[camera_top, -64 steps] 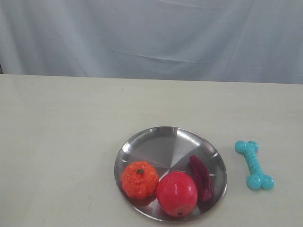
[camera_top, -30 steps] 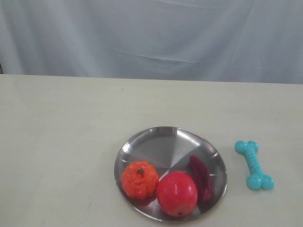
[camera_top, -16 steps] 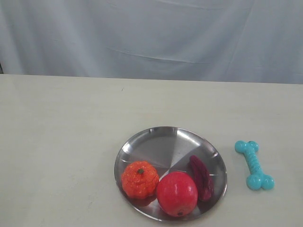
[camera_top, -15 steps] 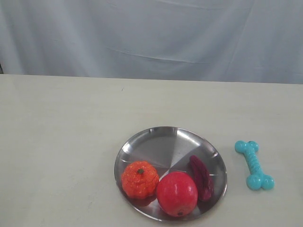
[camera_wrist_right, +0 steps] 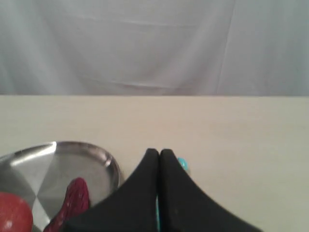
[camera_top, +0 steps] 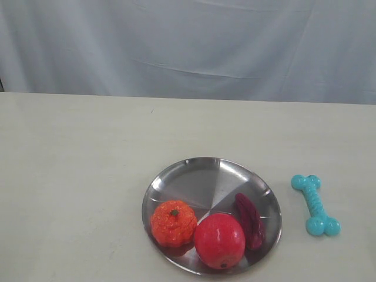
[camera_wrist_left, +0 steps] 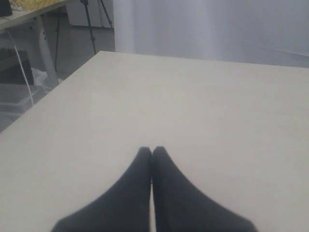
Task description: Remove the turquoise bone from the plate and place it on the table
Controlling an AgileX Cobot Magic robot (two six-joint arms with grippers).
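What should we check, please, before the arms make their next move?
1. Bone off the plate: ok, in the exterior view it lies right of the rim, apart from it.
2. Bone flat on the table: ok.
3. Right pincer let go: ok, shut and empty, with the bone partly hidden behind it.
4. Left pincer out of the way: ok, shut over bare table.
5. Orange, red fruit and dark red piece in the plate: ok.
6. Right pincer's height above the bone: cannot tell.
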